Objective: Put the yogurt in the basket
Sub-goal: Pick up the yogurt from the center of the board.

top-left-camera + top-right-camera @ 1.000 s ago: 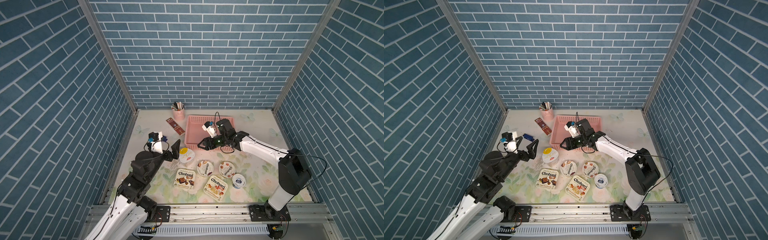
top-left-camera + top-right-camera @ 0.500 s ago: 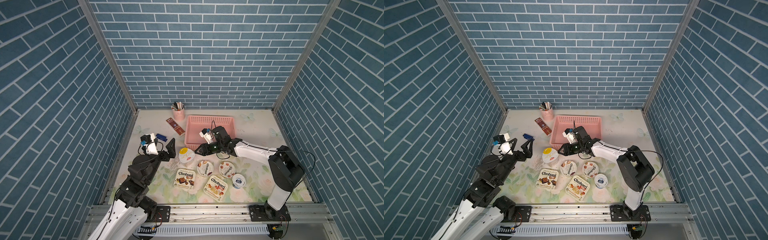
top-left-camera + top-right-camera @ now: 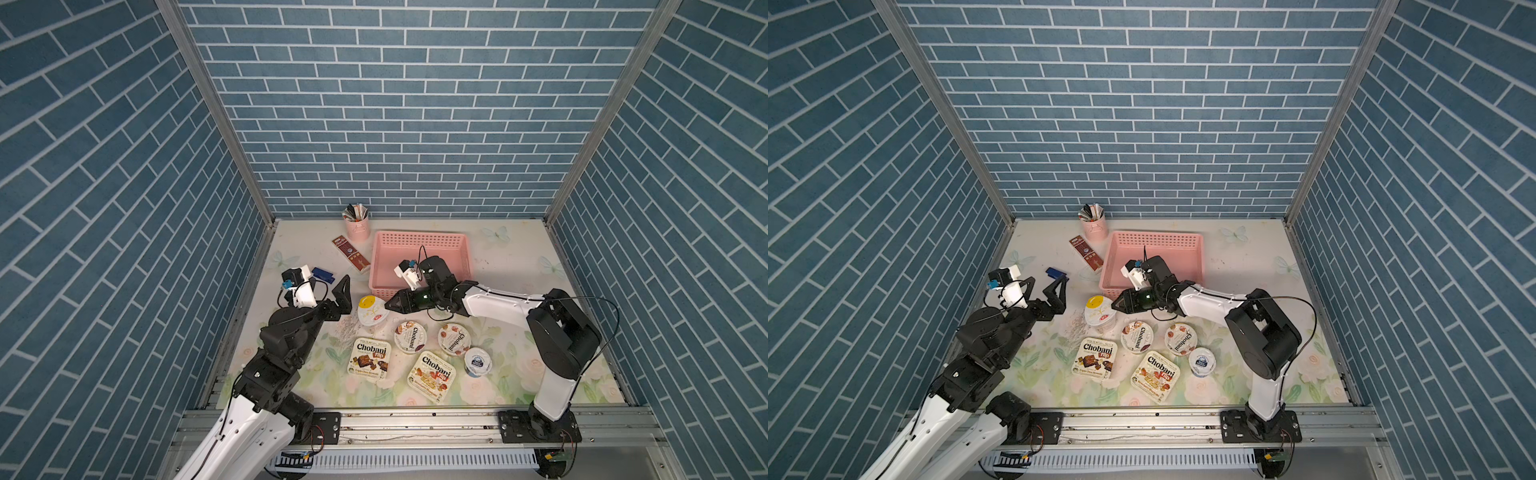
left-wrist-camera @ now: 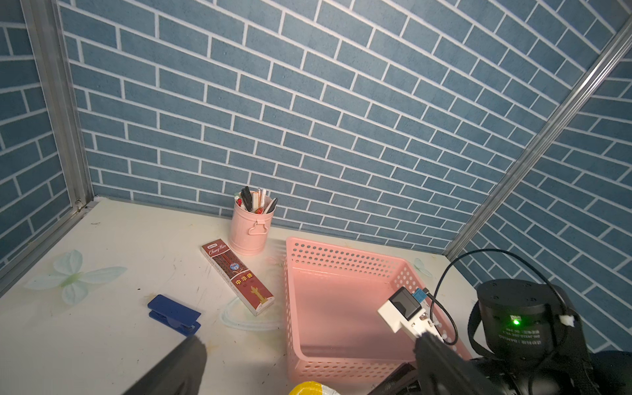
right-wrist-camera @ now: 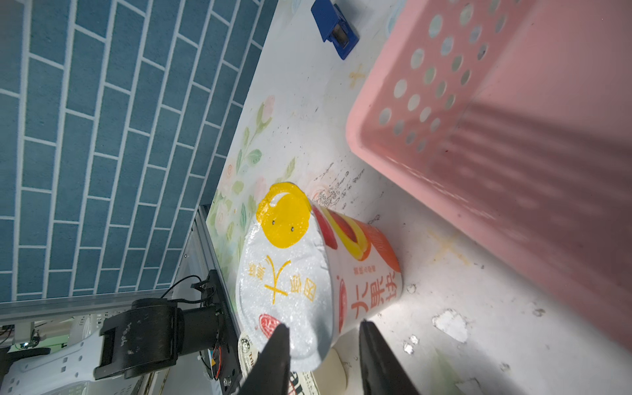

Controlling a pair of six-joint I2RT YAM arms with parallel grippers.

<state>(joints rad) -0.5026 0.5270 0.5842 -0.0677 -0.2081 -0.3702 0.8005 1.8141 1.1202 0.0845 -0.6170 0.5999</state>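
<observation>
The basket (image 3: 419, 239) was shallow, rectangular pink plastic with perforated walls, set at the rear of the table (image 3: 519, 266). All six yogurt cups stood on the table in front of it, foil lids up: two squarish Chobani Flip tubs (image 3: 371, 360), two round Chobani cups (image 3: 411, 336), a small blue-white cup (image 3: 478, 361) and a taller white yellow-topped cup (image 3: 372, 311) just beside the basket's front corner. The right jaws were part open, their tips either side of the yellow-topped cup's near rim; contact could not be determined. The left jaws stood fully open, holding nothing, above the table's left side
</observation>
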